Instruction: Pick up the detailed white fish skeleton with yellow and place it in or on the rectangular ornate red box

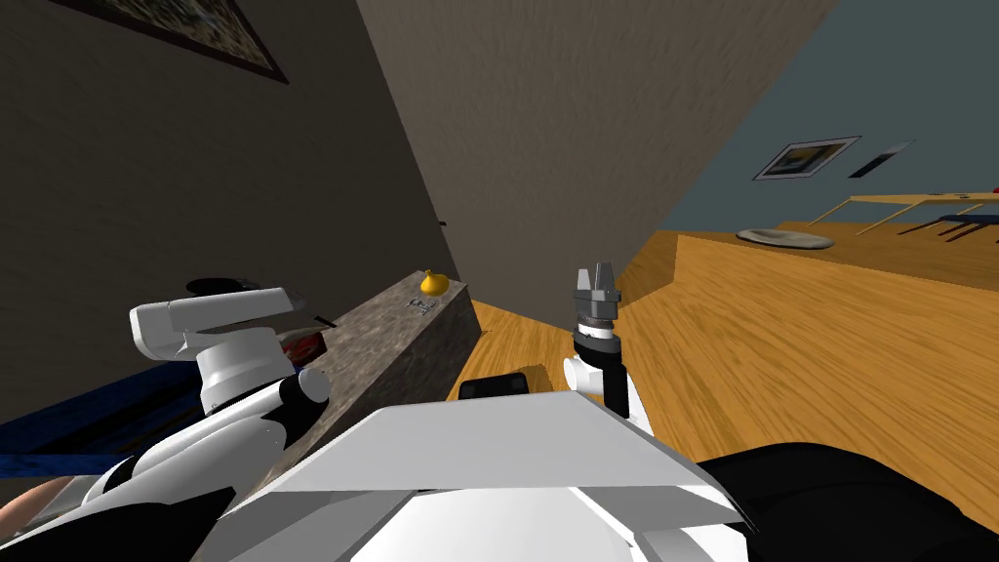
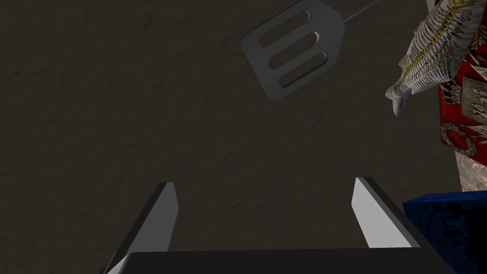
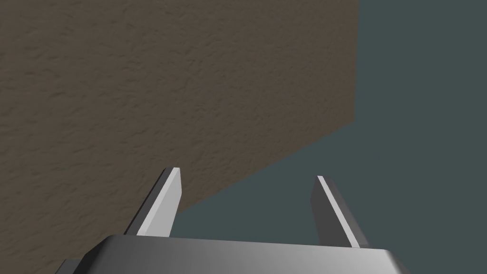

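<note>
My left end effector (image 2: 265, 183) spread, fish skeleton (image 2: 430, 52) ahead, off to one side, lying on the red box (image 2: 452, 135).

counter (image 1: 390, 341): speckled stone look, rough, matt | spatula (image 2: 292, 54), ahead of left gripper (image 2: 264, 209): dark grey, smooth, matt | fish skeleton (image 2: 430, 52): pale, finely ribbed | red box (image 2: 468, 109): ornate relief pattern | floor (image 1: 780, 341): wood grain, smooth
</note>
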Tool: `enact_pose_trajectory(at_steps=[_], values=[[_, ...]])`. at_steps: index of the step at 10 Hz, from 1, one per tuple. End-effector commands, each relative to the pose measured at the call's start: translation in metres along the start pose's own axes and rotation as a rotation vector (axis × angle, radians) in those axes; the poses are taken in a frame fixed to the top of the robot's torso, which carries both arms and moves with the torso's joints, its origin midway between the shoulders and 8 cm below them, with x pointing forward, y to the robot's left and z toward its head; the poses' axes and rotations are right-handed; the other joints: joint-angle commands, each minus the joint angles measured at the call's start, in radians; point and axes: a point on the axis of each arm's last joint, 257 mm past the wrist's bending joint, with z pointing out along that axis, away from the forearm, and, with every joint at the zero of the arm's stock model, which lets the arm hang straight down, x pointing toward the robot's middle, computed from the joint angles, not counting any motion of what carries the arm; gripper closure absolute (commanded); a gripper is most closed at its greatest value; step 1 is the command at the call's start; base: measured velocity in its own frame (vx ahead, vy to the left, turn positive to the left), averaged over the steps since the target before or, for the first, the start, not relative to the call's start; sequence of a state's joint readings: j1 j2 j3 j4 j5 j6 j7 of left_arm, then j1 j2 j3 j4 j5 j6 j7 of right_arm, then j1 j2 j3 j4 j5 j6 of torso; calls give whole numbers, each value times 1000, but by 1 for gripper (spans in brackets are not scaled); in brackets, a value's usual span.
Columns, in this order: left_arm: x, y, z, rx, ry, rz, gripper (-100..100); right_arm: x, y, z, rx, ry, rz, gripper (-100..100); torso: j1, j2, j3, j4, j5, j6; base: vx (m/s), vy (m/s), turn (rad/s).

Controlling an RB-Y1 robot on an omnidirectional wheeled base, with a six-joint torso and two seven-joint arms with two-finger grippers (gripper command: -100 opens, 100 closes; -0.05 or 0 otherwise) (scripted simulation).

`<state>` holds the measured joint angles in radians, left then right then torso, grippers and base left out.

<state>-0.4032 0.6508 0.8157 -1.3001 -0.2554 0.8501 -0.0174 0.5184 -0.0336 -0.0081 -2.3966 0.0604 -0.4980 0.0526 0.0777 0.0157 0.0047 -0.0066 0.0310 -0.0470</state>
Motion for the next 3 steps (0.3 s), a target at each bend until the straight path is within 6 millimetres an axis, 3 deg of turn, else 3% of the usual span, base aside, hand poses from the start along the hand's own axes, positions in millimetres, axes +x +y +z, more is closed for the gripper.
enact_pose_trajectory(at_steps=[1, 3], values=[[0, 0, 0, 0, 0, 0, 0, 0, 0, 0, 0, 0, 0, 0, 0, 0, 0, 0, 0, 0, 0, 0, 0], [0, 0, 0, 0, 0, 0, 0, 0, 0, 0, 0, 0, 0, 0, 0, 0, 0, 0, 0, 0, 0, 0, 0]])
